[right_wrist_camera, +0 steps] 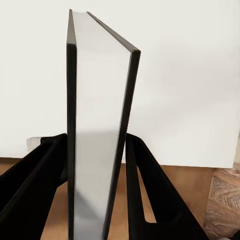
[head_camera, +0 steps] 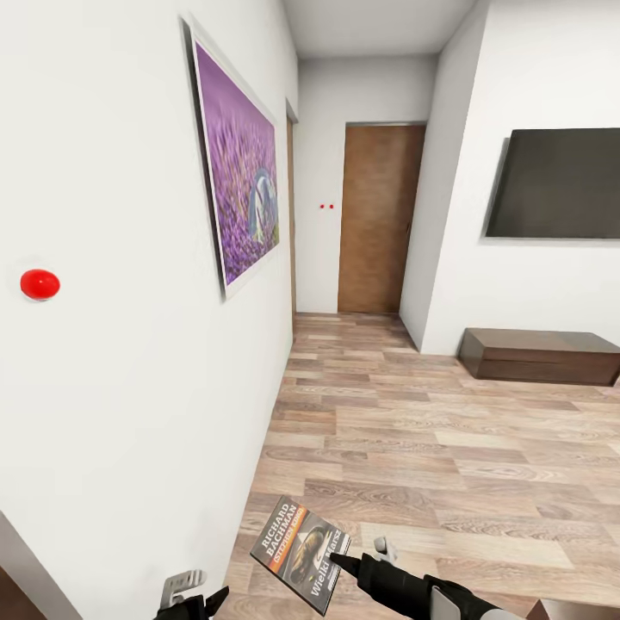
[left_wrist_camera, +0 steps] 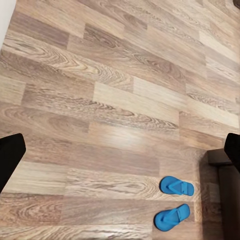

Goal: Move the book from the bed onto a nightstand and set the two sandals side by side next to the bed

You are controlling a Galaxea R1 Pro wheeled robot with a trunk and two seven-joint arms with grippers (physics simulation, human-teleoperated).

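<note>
Right pincer point(head_camera: 344, 564) clamps book point(head_camera: 300, 551) by edge, carried low over wood floor point(head_camera: 430, 430). Left pincer point(head_camera: 194, 598) open, holding nothing. Sandals point(left_wrist_camera: 174, 202) lie near each other on floor. Advice: keep squeeze firm, cover level, steer toward nightstand, avoid wall point(head_camera: 129, 387).

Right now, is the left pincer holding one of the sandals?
No: in the left wrist view both sandals lie on the wood floor, well clear of the left pincer, whose fingers stand wide apart.
</note>
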